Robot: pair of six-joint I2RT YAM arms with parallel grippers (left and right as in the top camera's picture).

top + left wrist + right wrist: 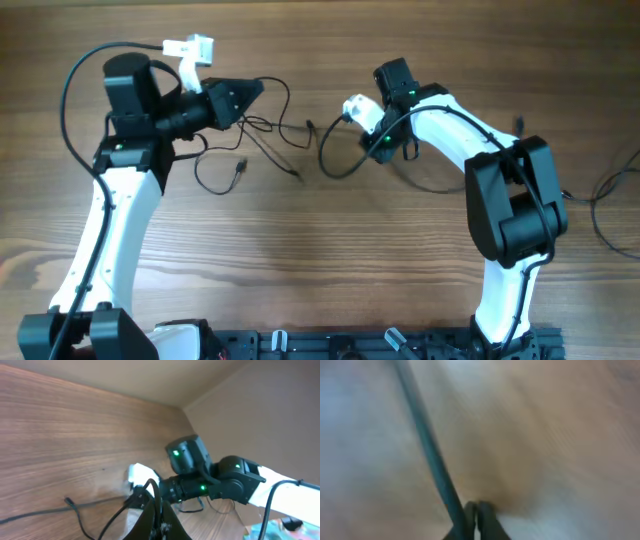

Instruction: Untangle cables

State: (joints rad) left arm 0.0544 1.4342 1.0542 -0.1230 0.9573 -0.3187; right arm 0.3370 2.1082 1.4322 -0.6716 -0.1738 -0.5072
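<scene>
Several thin black cables (pixel 275 130) lie tangled on the wooden table between the two arms. One has a small loop and plug (pixel 240 166) at the left, and another makes a larger loop (pixel 338 165). My left gripper (pixel 250 95) is shut on a cable strand (pixel 156 494) and holds it above the table. More cable trails away over the wood (pixel 70 505). My right gripper (pixel 378 150) points down at the right end of the tangle. In the blurred right wrist view its jaws (pixel 476 509) are shut, with a dark cable (pixel 427 445) running into them.
The right arm's wrist (pixel 192 460) faces the left wrist camera at close range. More thin black wire (pixel 605 200) lies at the table's right edge. The arm bases and a black rail (pixel 350 345) line the front edge.
</scene>
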